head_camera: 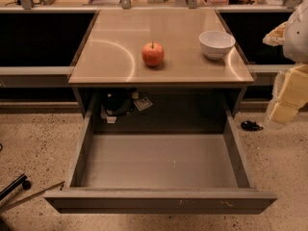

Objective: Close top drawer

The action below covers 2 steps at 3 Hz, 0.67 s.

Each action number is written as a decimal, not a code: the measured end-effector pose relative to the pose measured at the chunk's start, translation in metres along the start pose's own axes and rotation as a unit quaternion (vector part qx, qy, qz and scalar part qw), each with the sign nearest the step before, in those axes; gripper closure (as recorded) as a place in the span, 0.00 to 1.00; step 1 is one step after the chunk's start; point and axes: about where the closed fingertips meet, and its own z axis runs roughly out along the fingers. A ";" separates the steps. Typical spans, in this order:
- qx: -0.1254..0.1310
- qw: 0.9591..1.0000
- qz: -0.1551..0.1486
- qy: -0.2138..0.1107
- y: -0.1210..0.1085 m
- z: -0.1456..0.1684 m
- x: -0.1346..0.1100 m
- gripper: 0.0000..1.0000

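Note:
The top drawer [159,202] is a wide grey metal drawer. It stands pulled far out from under the tan tabletop [110,47], with its plain scratched front panel nearest the camera. Its grey floor [159,160] is bare. A dark object with paper tags [118,102] lies at the back left, under the tabletop. My gripper [288,97] is pale yellow and hangs at the right edge of the view. It is to the right of the drawer's right side wall, above the floor, and apart from the drawer.
A red apple [152,54] and a white bowl [216,44] stand on the tabletop. A small black object [251,125] lies on the speckled floor to the right of the drawer. A black leg with a caster [14,186] shows at lower left. Cluttered counters run along the back.

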 end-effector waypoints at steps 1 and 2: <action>0.000 1.000 0.000 0.000 0.000 0.000 0.000 0.00; -0.009 1.000 -0.012 -0.002 0.008 0.026 0.015 0.00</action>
